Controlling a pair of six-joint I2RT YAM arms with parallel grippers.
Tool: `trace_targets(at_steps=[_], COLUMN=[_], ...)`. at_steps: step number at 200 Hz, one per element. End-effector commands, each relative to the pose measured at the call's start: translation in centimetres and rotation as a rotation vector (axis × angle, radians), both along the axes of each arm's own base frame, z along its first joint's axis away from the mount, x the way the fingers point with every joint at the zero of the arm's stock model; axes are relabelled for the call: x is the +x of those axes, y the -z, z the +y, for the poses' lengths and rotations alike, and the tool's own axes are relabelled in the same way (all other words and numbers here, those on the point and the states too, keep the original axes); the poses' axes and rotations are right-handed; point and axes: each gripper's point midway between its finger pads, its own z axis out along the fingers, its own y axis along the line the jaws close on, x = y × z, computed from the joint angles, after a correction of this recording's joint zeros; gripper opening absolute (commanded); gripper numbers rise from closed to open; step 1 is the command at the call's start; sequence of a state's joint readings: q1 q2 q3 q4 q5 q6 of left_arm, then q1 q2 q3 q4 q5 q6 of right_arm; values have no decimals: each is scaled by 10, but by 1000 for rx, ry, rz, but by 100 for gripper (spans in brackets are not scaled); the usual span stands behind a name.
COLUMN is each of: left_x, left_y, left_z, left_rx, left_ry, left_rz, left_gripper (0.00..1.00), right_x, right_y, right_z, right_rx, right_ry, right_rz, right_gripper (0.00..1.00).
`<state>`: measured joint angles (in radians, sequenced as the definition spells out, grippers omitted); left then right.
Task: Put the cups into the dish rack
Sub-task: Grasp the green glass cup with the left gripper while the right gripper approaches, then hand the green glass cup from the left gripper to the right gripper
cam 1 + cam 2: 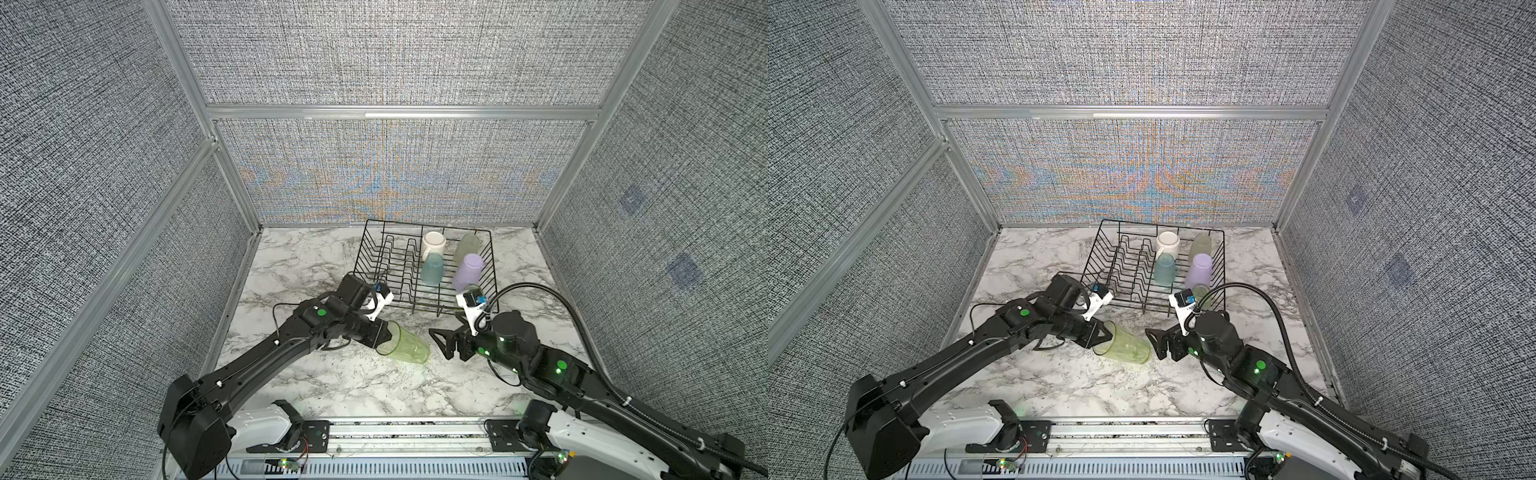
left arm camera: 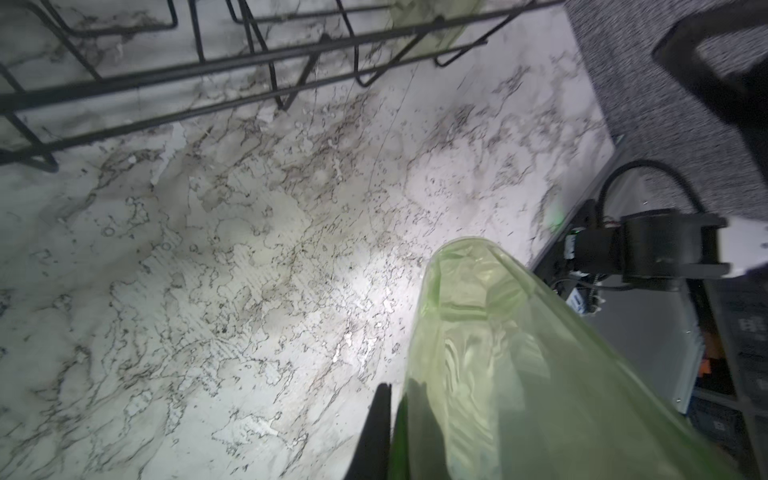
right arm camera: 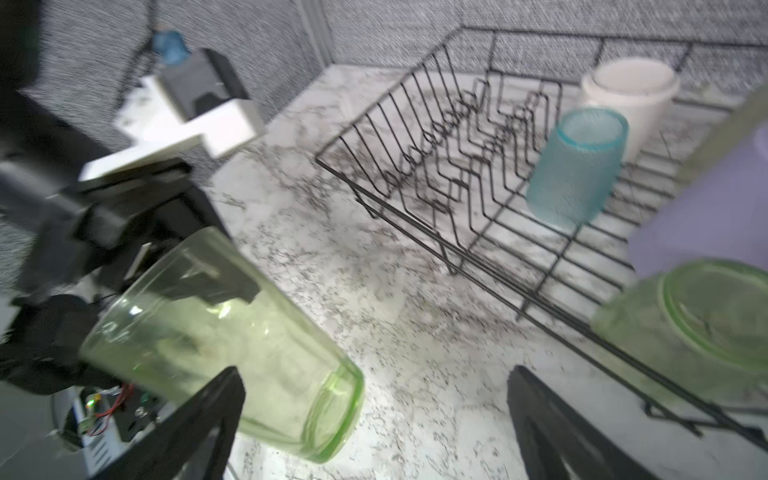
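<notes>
Both top views look steeply down from the arm-base side over the whole bench (image 1: 332,386). Both wrist views sit close and low, sharing the green tumbler (image 2: 519,353).

Marble-patterned table (image 1: 332,386) bearing a black wire dish rack (image 1: 395,262).
The rack stands at upper centre in both top views; a green tumbler (image 1: 405,348) lies sideways below it, contact unclear.
</notes>
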<state>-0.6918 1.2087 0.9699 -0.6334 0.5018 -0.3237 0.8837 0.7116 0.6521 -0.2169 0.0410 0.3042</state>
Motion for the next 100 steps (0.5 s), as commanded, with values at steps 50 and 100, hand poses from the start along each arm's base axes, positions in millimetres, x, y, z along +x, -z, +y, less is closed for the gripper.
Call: trace_targets(at_steps=[50, 100], left_x=[-28, -41], left_y=[-74, -91], left_z=[-15, -17], left_rx=[-498, -612], left_ry=[233, 330], left_rz=[179, 217], left_gripper=[0, 0], right_x=[-68, -71], right_y=[-41, -50], right_z=[29, 42], right_rx=[39, 102], right_ry=[-484, -527], right_rz=[-649, -733], right_gripper=[99, 98])
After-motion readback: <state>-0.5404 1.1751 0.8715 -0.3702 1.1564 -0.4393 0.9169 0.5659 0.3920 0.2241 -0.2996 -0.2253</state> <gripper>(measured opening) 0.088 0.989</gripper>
